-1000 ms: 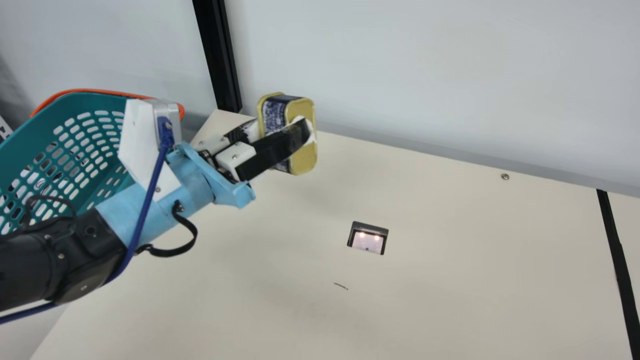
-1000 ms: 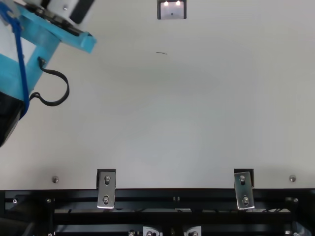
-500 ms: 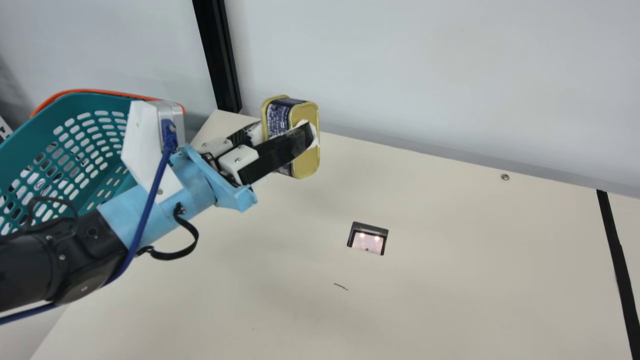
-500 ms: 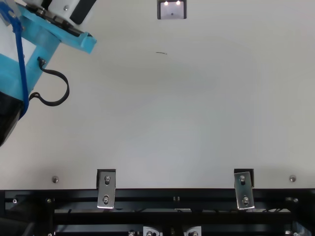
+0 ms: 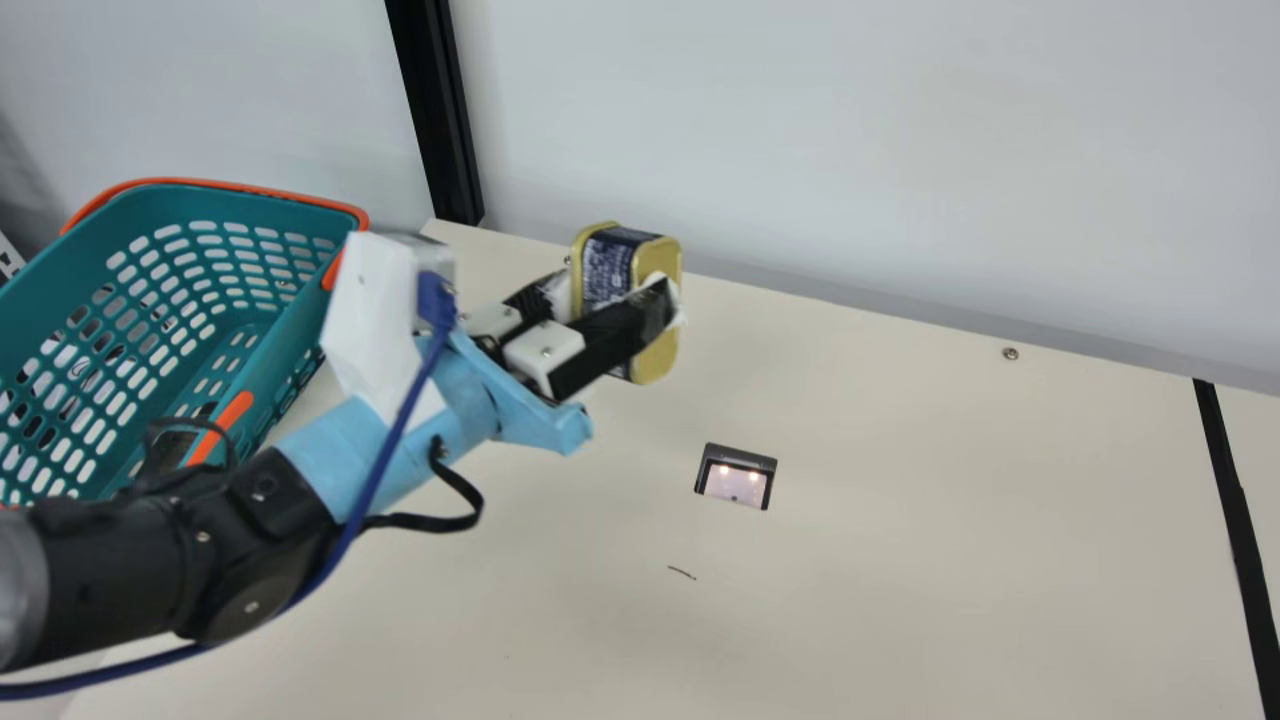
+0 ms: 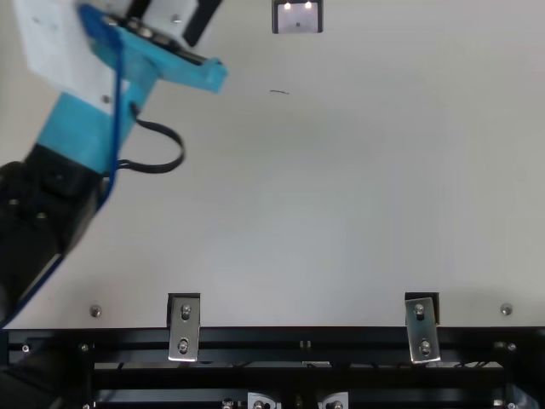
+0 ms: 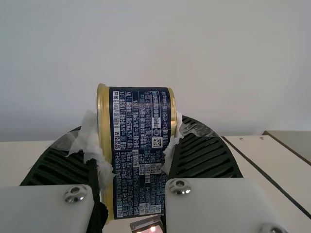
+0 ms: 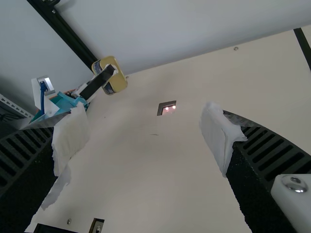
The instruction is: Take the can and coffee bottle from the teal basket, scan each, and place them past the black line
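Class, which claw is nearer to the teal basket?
Left. The left claw is to the right of the teal basket; the right claw is farther off to the right.

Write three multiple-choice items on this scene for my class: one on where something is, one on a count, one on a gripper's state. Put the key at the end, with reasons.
1. Where is the can?
A) Inside the teal basket
B) Between the fingers of the left gripper
C) Past the black line

2. How many lights glow in the scanner?
A) None
B) Four
C) Two

3. How is the right gripper?
A) Open, with nothing between its fingers
B) Shut on a bottle
C) Shut, its fingers touching

Key:
1: B, since the left wrist view shows the can pinched between both fingers.
2: C, since two bright spots show in the main and top views.
3: A, since the right wrist view shows its fingers wide apart and holding nothing.
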You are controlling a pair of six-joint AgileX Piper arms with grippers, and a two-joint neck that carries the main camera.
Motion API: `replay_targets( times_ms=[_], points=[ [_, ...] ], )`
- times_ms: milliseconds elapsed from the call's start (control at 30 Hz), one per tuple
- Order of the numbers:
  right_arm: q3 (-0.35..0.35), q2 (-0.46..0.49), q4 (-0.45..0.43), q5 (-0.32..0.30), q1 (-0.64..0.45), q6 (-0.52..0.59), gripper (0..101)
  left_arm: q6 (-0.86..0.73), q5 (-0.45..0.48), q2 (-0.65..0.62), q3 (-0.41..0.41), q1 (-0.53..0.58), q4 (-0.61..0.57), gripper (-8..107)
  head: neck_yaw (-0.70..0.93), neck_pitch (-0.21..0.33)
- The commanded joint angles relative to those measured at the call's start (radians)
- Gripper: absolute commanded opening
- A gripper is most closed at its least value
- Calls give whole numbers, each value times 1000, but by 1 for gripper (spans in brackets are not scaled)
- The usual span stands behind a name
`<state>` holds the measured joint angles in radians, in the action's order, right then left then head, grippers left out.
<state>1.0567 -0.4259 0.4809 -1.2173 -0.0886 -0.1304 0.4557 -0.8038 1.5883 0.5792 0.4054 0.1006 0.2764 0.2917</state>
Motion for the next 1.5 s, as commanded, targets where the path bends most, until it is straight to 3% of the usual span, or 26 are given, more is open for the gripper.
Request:
replay_targets(
  times_ms=[0,233,500,900,1467],
  points=[
    [0,0,0,0,0,0,101,-112,-6,27,13,80,-158,10,-1,0],
    [0,0,0,0,0,0,101,-257,-51,113,53,218,-356,10,-1,0],
    [0,0,0,0,0,0,101,-313,-92,189,91,283,-440,10,-1,0],
    [0,0,0,0,0,0,101,-315,-134,307,154,257,-399,10,-1,0],
    [0,0,0,0,0,0,101,-349,-69,377,256,268,-366,10,-1,0]
  ],
)
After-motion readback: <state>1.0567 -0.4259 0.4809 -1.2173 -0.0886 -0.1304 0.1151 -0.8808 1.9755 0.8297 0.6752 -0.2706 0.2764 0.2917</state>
